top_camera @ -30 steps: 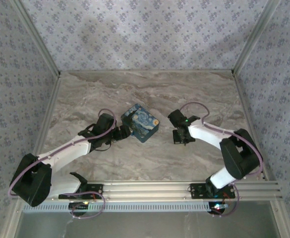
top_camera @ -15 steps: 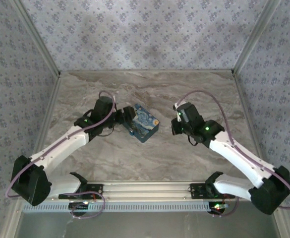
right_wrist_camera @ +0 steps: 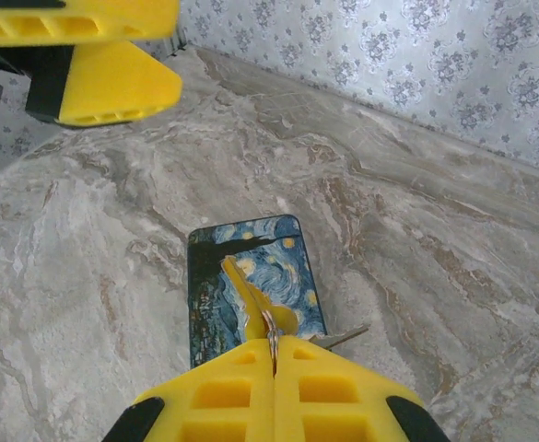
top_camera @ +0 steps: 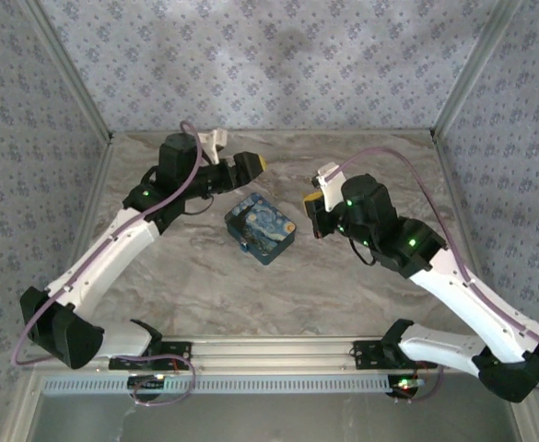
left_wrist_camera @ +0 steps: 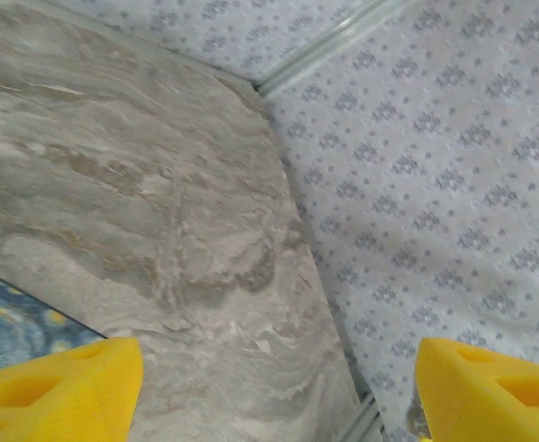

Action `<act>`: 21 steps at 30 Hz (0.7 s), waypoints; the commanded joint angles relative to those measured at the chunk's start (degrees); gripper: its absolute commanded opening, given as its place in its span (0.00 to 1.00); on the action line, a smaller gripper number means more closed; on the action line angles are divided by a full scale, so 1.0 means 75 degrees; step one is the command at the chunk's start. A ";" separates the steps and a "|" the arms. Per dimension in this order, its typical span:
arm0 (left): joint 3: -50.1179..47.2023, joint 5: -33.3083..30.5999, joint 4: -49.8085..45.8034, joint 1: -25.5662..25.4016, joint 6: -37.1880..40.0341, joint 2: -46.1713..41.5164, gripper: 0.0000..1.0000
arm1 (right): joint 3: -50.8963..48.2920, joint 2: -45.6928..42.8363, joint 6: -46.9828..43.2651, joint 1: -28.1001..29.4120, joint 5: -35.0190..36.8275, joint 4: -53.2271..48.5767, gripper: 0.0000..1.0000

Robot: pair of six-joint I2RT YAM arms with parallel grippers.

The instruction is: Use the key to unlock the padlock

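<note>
The box (top_camera: pixel 260 228), a blue tin with a starry-night print, lies flat on the marble table (top_camera: pixel 370 166). My left gripper (top_camera: pixel 237 152) hangs open above and behind it, nothing between its yellow fingertips (left_wrist_camera: pixel 57 387); a corner of the box (left_wrist_camera: pixel 16 331) shows below them. To the box's right, my right gripper (top_camera: pixel 312 204) is shut on a key ring. In the right wrist view the gripper (right_wrist_camera: pixel 274 354) holds a yellow key (right_wrist_camera: pixel 246 290) that points out over the box (right_wrist_camera: pixel 287 267), apart from it. A second, silver key (right_wrist_camera: pixel 343 336) sticks out sideways.
Patterned walls (top_camera: pixel 269 64) close the table on three sides, with metal rails in the corners. The left gripper's yellow fingers (right_wrist_camera: pixel 94 55) show at the upper left of the right wrist view. A rail (top_camera: pixel 287 354) runs along the near edge.
My left gripper left the box's left side and rose toward the back wall, open. The right arm stretched out and lifted its gripper with the keys. The box stayed nearly in place.
</note>
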 commanded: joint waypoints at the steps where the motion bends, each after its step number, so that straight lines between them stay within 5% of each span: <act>1: 0.0352 0.0348 -0.0050 -0.0390 -0.0018 0.0220 0.78 | 0.0302 0.0213 -0.0112 0.0120 0.0195 -0.0089 0.00; 21: 0.0571 -0.0155 -0.0258 -0.1344 0.0262 0.0728 0.67 | 0.0306 0.0542 0.0369 0.0254 0.0299 -0.0012 0.00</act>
